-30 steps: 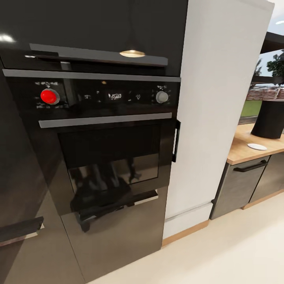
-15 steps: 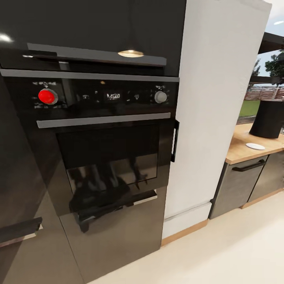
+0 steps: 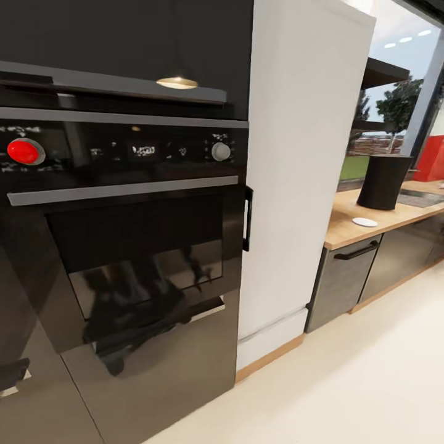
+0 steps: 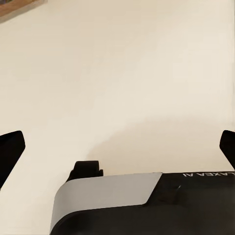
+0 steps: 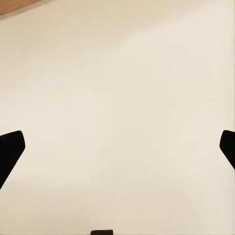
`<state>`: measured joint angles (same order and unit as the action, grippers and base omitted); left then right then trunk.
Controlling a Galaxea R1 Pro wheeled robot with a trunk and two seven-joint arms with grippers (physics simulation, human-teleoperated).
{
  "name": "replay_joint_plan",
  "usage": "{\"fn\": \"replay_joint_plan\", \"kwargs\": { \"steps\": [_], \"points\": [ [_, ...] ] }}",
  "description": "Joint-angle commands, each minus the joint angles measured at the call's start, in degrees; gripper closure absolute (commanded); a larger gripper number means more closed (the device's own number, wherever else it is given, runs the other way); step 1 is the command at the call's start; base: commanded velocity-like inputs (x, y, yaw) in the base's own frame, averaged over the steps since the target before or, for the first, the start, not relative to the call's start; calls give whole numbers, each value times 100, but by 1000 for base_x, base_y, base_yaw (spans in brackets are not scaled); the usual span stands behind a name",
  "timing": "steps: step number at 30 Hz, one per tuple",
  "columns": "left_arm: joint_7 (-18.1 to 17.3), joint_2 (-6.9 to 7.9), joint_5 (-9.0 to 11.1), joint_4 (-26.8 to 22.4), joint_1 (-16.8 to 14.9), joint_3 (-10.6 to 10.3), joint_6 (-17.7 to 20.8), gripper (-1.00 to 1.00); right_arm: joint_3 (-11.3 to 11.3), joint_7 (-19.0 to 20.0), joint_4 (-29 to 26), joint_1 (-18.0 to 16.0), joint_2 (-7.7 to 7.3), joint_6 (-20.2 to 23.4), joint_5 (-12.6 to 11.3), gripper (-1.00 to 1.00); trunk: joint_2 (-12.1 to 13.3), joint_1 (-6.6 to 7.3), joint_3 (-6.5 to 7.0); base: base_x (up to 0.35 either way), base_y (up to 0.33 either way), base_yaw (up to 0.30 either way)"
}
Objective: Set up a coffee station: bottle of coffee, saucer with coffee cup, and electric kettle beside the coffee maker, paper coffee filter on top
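Two arms floorward, left gripper and right gripper both spread wide, empty.

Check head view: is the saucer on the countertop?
Yes, the saucer lies flat on the countertop, in front of a dark cylinder.

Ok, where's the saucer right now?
In the head view the saucer lies at the right on the kitchen countertop, just in front of a tall black cylinder and right of the white cabinet panel.
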<state>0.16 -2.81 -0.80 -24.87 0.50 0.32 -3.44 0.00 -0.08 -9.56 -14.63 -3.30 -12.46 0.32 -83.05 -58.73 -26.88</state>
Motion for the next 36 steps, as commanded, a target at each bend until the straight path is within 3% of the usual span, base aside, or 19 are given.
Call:
{"fn": "replay_joint_plan", "kwargs": {
  "steps": [1,11,36],
  "points": [
    [2,-1,-8,-9,3,3,-8,-100,0,-1,7,-4,-1,-19,3,-100,-3,0,-5,25,-9,-232],
    [2,-1,-8,-9,3,10,-8,-100,-2,-1,7,-4,1,-19,3,-100,-3,0,-5,129,-95,-159],
    [8,-1,-8,20,3,12,-8,-100,0,-1,7,-4,4,-19,3,-100,-3,0,45,5,-4,-258]
  ]
}}
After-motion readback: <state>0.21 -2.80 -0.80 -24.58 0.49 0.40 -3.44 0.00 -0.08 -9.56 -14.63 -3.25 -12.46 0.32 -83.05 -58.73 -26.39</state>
